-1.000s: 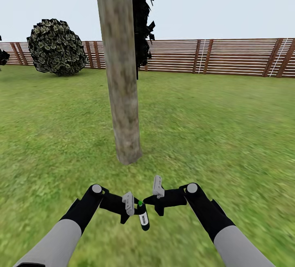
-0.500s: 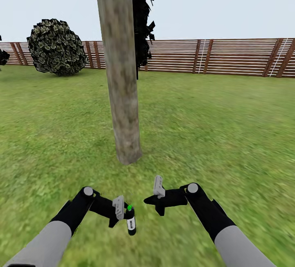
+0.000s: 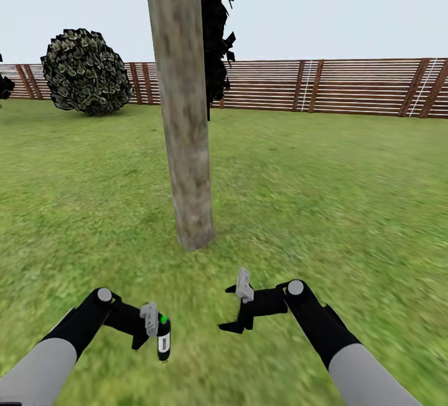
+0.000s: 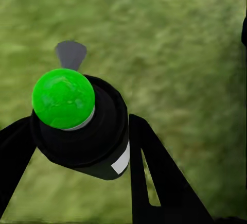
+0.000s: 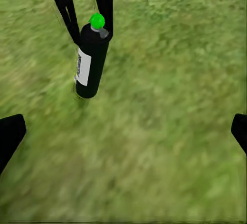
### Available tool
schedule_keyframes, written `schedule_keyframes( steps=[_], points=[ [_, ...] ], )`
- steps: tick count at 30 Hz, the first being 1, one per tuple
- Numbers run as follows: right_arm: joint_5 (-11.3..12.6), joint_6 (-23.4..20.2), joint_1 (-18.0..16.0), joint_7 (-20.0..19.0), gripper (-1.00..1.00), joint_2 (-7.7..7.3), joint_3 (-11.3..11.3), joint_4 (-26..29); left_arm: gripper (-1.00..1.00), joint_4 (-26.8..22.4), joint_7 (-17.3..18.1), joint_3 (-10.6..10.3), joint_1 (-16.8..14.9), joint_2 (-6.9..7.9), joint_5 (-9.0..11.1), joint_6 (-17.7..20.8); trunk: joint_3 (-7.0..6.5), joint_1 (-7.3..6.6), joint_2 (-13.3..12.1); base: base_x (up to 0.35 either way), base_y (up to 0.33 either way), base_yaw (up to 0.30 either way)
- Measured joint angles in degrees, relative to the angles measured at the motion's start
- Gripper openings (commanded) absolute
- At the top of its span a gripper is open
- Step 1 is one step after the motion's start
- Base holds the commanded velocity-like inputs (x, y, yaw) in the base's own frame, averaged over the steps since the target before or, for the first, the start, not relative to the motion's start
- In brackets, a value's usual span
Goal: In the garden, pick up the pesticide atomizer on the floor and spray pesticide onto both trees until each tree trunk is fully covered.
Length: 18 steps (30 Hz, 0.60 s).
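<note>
At about 7 o'clock in my head view I have the left gripper (image 3: 151, 325) clamped on the pesticide atomizer (image 3: 163, 337), its two black fingers (image 4: 149, 172) pressed to either side of the bottle's upper body. The bottle hangs clear of the lawn (image 3: 348, 194), long axis close to vertical, green cap up and black base down, white label facing my camera. From the right wrist camera I see the same atomizer (image 5: 90, 62) tilted a little, cap uppermost, with grass beneath it.

Moving right, the tree trunk (image 3: 185, 119) rises at 12 o'clock, leaning slightly, its base planted in the grass just ahead of both arms and apart from them. At 10 o'clock a round bush (image 3: 86, 71) sits before the fence (image 3: 348, 87), which runs across the far edge.

At 5 o'clock the right gripper (image 3: 239, 306) hangs with its jaws spread apart and nothing between them. Open lawn stretches from 1 to 4 o'clock, and also from 8 to 10 o'clock.
</note>
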<state>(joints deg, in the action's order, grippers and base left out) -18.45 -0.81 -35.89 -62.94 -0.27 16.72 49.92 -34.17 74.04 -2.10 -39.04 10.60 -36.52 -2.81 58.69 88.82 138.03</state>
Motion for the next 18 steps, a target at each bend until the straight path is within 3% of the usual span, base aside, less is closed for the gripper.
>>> schedule_keyframes(
  steps=[3, 6, 7, 9, 10, 11, 14, 17, 18],
  points=[
    [0.1, 0.2, 0.2, 0.9, 1.00, -1.26, -0.2, -2.8, -1.00, 0.0, -5.3, 1.4, 0.0, 0.02, 0.2, 0.4, 0.00, 0.00, 0.0, 0.000, 0.000, 0.000],
    [0.4, 1.5, 0.3, 6.5, 1.00, -2.68, -0.8, -8.4, -1.00, 0.1, -10.9, 3.0, 0.0, -0.16, 0.5, 0.7, 0.00, 0.00, 0.0, 0.000, 0.000, 0.000],
    [0.4, 2.7, 0.3, 9.5, 1.00, -3.01, -1.3, -10.5, -1.00, 0.1, -12.4, 3.6, 0.0, -0.28, 0.6, 0.8, 0.00, 0.00, 0.0, 0.000, 0.000, 0.000],
    [0.4, 7.4, 0.5, 19.2, 1.00, -3.44, -3.8, -16.9, -1.00, 0.3, -15.7, 5.7, 0.1, -0.52, 0.7, 1.9, 0.00, 0.00, 0.0, 0.000, 0.000, 0.000],
    [0.5, 8.5, 0.5, 21.4, 1.00, -3.47, -4.6, -18.4, -1.00, 0.5, -16.4, 6.2, 0.1, -0.59, 0.7, 2.3, 0.00, 0.00, 0.0, 0.000, 0.000, 0.000],
    [0.4, 11.8, 0.7, 27.6, 1.00, -3.54, -6.8, -22.6, -1.00, 1.3, -18.3, 7.6, 0.2, -0.79, 0.7, 3.5, 0.01, 0.01, 0.0, 0.000, 0.000, 0.000],
    [0.6, 18.5, 0.8, 39.8, 1.00, -3.59, -11.3, -30.8, -1.00, 3.5, -22.3, 9.6, 0.2, -1.44, 1.3, 5.1, 0.01, 0.00, 0.0, 0.000, 0.000, 0.000],
    [0.7, 24.2, 0.8, 49.0, 1.00, -3.60, -16.1, -35.6, -1.00, 5.1, -27.4, 10.2, 0.3, -2.84, 2.8, 5.7, 0.00, 0.00, 0.0, 0.000, 0.000, 0.000],
    [0.7, 24.8, 0.8, 50.3, 1.00, -3.60, -17.2, -36.1, -1.00, 5.3, -28.5, 10.3, 0.3, -3.08, 3.1, 5.7, 0.00, 0.00, 0.0, 0.000, 0.000, 0.000]
  ],
)
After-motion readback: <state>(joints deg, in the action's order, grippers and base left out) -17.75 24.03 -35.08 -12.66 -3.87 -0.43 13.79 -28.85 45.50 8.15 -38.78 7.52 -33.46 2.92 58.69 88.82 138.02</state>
